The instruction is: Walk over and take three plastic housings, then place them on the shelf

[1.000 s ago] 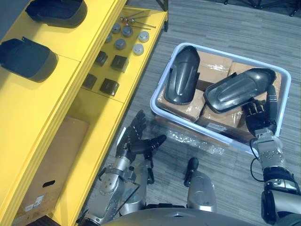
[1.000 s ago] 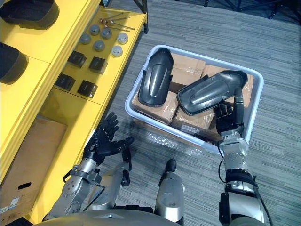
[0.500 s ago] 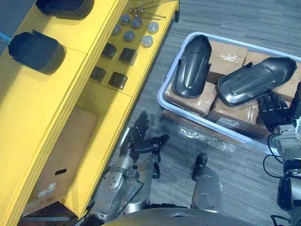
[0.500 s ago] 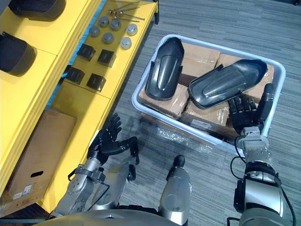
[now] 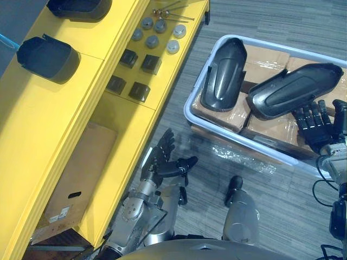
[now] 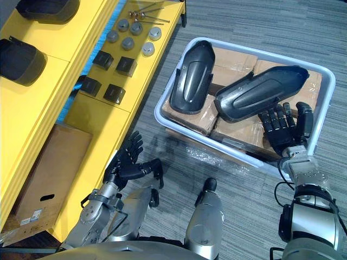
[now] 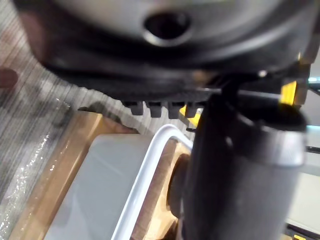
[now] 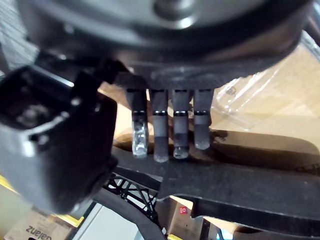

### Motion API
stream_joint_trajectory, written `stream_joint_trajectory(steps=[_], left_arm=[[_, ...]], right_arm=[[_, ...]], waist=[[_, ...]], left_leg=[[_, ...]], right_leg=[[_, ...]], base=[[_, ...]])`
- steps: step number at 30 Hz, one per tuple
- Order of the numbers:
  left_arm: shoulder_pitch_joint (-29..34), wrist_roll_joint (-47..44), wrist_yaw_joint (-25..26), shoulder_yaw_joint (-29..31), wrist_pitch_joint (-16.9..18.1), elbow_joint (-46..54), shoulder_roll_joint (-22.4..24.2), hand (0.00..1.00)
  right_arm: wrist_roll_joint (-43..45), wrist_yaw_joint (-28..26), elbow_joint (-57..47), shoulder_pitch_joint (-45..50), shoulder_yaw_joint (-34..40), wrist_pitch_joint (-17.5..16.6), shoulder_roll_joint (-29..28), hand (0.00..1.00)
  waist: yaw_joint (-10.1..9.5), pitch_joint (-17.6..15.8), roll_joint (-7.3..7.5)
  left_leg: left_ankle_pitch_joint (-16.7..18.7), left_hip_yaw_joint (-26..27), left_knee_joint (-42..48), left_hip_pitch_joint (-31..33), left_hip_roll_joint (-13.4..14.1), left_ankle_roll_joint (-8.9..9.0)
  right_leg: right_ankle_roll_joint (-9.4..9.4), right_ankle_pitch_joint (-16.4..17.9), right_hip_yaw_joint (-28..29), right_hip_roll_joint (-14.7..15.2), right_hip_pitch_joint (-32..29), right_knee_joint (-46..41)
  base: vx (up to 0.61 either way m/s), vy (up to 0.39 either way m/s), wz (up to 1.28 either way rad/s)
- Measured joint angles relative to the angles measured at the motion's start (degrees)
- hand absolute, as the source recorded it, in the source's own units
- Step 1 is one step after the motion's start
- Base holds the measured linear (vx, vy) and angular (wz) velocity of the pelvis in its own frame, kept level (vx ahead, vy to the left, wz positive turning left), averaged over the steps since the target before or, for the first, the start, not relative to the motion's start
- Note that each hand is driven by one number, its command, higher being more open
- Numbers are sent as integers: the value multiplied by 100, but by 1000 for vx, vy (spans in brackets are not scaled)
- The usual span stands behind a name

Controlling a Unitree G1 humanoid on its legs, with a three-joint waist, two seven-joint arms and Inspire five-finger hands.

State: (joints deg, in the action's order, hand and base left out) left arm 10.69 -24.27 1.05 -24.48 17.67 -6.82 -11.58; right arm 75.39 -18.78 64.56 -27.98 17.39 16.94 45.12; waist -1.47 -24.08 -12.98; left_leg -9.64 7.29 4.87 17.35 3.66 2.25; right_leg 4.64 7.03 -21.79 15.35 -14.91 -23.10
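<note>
Far left is the yellow shelf (image 5: 32, 124), with two housings already on top: the near shelf housing (image 5: 47, 57) and the far shelf housing (image 5: 78, 7). The lower deck has small black blocks (image 5: 150, 64) and grey caps (image 5: 173, 46), and a cardboard box (image 5: 70, 179) sits underneath. My left hand (image 5: 158, 165) hangs over the floor beside the shelf, fingers spread, holding nothing. Next comes the white bin (image 5: 244, 141), with the left bin housing (image 5: 223, 73) and the right bin housing (image 5: 293, 89) lying on brown packages (image 5: 265, 127). My right hand (image 5: 317, 132) is inside the bin with its fingers straight and nothing gripped. Its tips are at the right bin housing's lower edge, probably touching, but I can't quite tell.
</note>
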Motion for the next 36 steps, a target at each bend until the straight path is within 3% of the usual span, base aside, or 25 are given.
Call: stream_joint_trajectory(steps=[13, 14, 27, 36], left_arm=[[4, 6, -11, 0, 0, 1, -1, 100], [14, 6, -11, 0, -1, 1, -2, 100], [11, 237, 48, 27, -8, 9, -37, 100], [107, 247, 273, 325, -9, 73, -87, 100]], right_arm=[[-85, -96, 99, 22, -2, -3, -109, 0], [-88, -112, 100, 27, -6, -3, -162, 100], [-73, -40, -112, 138, -247, -101, -540, 100], [187, 390, -1849, 1050, -445, -678, -1269, 100]], waist=[[-5, 66, -4], [-7, 109, 1], [-70, 201, 153], [-3, 144, 303]], left_leg=[[-28, -75, -2, -58, 12, -14], [-29, -76, -4, -59, 15, -14], [-27, -101, -14, -82, 102, -12], [-22, 31, -131, -132, 142, -14]], right_leg=[[-4, -2, -80, -57, 130, 51], [-2, -6, -82, -61, 139, 69], [6, -47, -122, -180, 248, 247], [-11, -150, -11, -290, 258, 478]], base=[[4, -8, 2], [0, 0, 0], [0, 0, 0], [28, -6, -7]])
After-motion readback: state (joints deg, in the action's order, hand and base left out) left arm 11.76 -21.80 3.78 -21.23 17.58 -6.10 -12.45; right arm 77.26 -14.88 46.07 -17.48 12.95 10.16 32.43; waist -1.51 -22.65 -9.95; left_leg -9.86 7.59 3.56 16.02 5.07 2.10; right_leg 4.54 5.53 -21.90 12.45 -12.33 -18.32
